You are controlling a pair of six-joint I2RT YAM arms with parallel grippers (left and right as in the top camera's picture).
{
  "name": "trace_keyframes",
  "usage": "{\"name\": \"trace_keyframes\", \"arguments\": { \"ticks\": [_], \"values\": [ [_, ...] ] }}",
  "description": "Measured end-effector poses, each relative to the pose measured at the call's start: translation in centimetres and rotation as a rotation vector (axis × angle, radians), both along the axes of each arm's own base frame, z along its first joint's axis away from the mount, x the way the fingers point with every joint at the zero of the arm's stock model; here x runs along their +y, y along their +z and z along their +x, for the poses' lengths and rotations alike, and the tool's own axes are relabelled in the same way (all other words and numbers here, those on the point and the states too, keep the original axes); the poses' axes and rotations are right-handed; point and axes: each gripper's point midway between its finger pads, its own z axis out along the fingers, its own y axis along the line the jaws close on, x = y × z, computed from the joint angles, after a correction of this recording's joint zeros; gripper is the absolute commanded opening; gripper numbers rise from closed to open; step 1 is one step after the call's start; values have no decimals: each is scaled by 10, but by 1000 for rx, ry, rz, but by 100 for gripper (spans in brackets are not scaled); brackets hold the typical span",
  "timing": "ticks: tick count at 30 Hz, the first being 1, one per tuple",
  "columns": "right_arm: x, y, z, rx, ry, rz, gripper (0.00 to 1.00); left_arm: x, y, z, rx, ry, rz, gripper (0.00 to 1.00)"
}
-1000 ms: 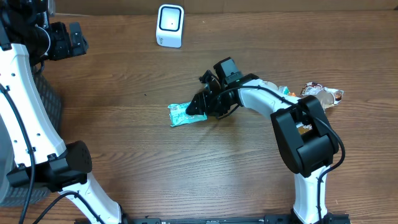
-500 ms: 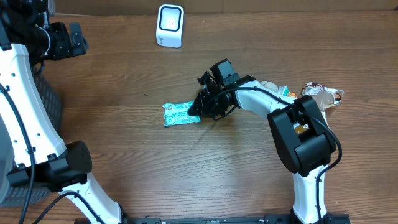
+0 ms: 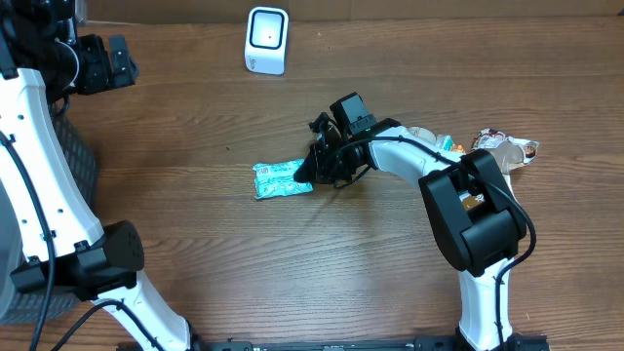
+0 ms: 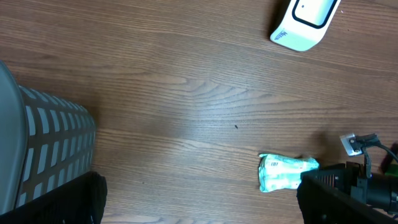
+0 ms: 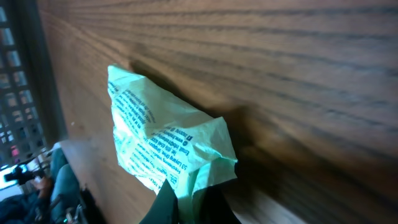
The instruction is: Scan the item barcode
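**One green packet, pinched in your right claw near the middle of the table**

You have one green packet [image 3: 281,179] lying flat on the wooden table [image 3: 292,273], near its middle and a little toward the left edge. Your right claw [image 3: 310,174] is clamped together on the packet's right end. In the right wrist view, the fingertips [image 5: 168,202] pinch a crumpled corner of the wrapper. The packet faces that camera with rows of dark print, but the picture is too blurred to tell whether a barcode is among them.

There is one white scanner [image 3: 266,39], standing near the far edge well apart from the packet. The left wrist view cuts it off at the top, so only its lower part shows there.

You have two arms in view. Your left claw [image 3: 117,60] hangs over the far left corner with its fingers spread wide apart and nothing between them. Its own camera shows those fingers only as two dark shapes at the bottom corners.

One grey mesh basket [image 4: 50,143] sits at the left edge, cropped in all three views that catch it.

Near the right edge lies a small heap of wrappers [image 3: 507,148]. Your right arm covers part of it, so you cannot count them for certain.
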Motion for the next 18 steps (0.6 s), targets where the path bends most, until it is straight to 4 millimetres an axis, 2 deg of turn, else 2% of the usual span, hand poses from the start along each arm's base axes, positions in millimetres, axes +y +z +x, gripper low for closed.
{"name": "trace_keyframes", "arguments": {
  "ticks": [9, 11, 18],
  "values": [
    [-4, 21, -3, 29, 33, 111, 4, 0, 0, 0, 0, 0, 0, 100],
    [-5, 32, -4, 16, 42, 127, 4, 0, 0, 0, 0, 0, 0, 99],
    [-5, 91, -11, -78, 85, 182, 4, 0, 0, 0, 0, 0, 0, 100]
  ]
}}
